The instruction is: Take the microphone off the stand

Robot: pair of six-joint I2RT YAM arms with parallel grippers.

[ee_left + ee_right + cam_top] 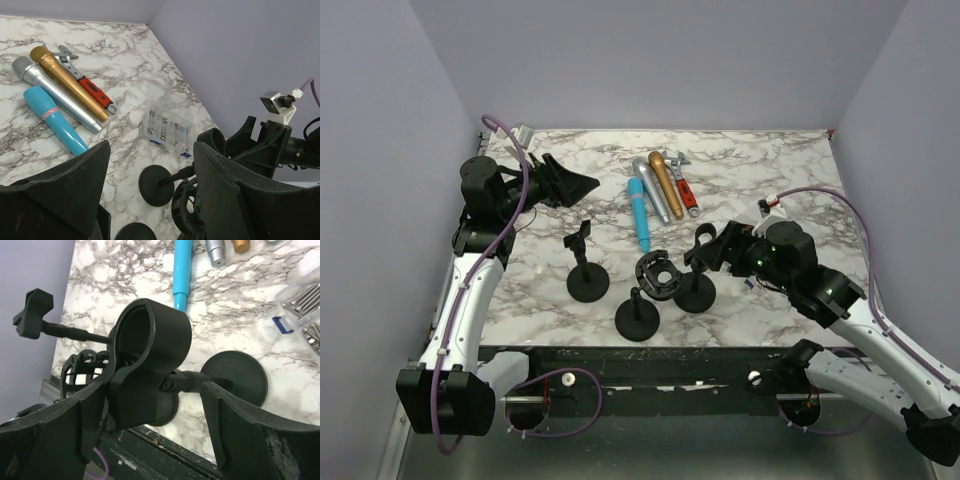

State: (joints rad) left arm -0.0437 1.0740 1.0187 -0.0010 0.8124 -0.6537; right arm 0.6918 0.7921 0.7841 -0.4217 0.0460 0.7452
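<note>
Bright even light, soft shadows, sharp focus

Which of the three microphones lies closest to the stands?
The blue microphone, leftmost of the three; the silver microphone and gold microphone lie farther back, toward the wrench.

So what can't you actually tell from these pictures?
Parts box: contents too small in the left wrist view; mostly hidden under the right arm from above.
Blue microphone: head cut off by the top edge, right wrist view.
Shock mount: partly behind the stand clip and right gripper, right wrist view.
</note>
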